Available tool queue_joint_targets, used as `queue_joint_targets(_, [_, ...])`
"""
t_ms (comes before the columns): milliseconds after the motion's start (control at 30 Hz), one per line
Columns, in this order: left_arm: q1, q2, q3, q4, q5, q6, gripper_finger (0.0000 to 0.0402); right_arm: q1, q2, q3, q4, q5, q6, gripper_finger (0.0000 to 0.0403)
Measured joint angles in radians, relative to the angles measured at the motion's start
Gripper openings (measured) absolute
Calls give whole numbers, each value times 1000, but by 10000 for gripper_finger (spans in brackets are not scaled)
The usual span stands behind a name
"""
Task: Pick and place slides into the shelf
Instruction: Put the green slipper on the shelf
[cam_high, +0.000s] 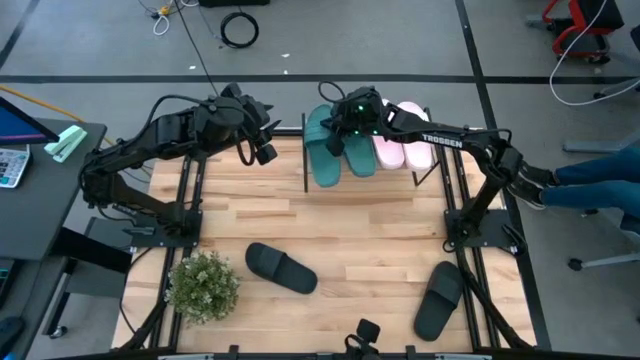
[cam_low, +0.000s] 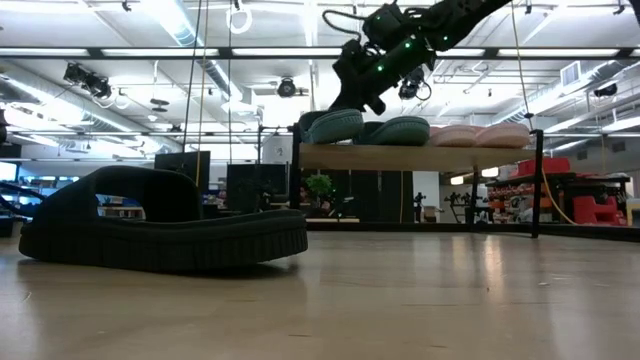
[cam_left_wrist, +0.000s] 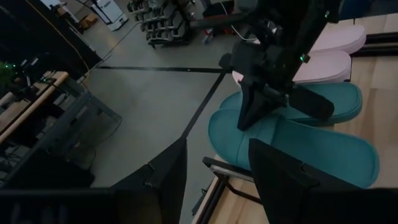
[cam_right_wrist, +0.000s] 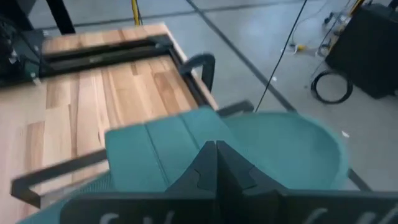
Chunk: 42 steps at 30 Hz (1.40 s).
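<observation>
The shelf (cam_high: 428, 172) stands at the twelve o'clock edge of the desk (cam_high: 330, 225), seen from above. Four slides lie side by side on its plank top: two teal slides (cam_high: 322, 158) toward nine o'clock and two pink slides (cam_high: 400, 148) toward three o'clock. In the level view their soles rest on the plank (cam_low: 420, 156), the teal pair (cam_low: 400, 130) beside the pink pair (cam_low: 480, 135).

The right gripper (cam_high: 345, 125) hangs over the teal pair at the far end of the shelf. Its own camera shows the two dark fingers pressed together, tips meeting, just above a teal strap (cam_right_wrist: 180, 149); the jaws are clenched and grasp nothing. The left wrist view shows the same gripper (cam_left_wrist: 258, 109) poised with its tips down on the teal slides.

The left gripper (cam_high: 262, 150) hovers at about eleven o'clock on the desk, just off the shelf's nine o'clock end, pointing toward the teal slides. Its jaws are released, with a clear gap between the fingers (cam_left_wrist: 283, 180), and empty.

Two black slides lie on the desk: one (cam_high: 281, 267) near six o'clock, another (cam_high: 440, 300) at about five o'clock, well apart. A small potted plant (cam_high: 203, 286) sits at about seven o'clock.
</observation>
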Motion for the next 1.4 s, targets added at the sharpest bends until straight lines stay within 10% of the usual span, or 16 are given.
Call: queue_joint_targets(1400, [0,0,1,-29,0,-49,180,-12,21,-4,-73,132,28,0])
